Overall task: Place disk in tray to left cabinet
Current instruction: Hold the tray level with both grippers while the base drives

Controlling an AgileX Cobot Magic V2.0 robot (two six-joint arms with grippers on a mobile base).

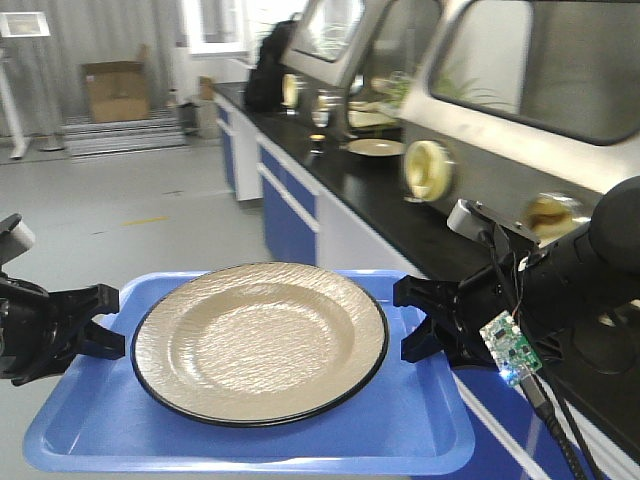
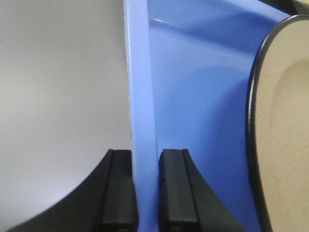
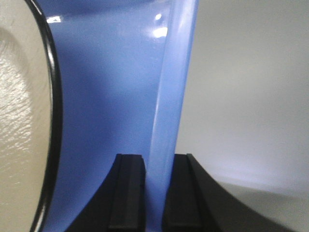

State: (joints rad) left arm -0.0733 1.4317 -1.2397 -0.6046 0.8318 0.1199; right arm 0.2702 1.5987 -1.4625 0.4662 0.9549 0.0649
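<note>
Blue tray, held in mid-air, its left rim clamped in the left jaws and its right rim in the right jaws (both pinching the raised edge), carrying the tan black-rimmed disk flat at centre.

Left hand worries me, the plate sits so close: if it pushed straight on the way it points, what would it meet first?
The left hand clamps the tray by its rim, so the rim would seat deeper between its fingers; beyond that, probably the disk at its black edge, though depth is unclear.
</note>
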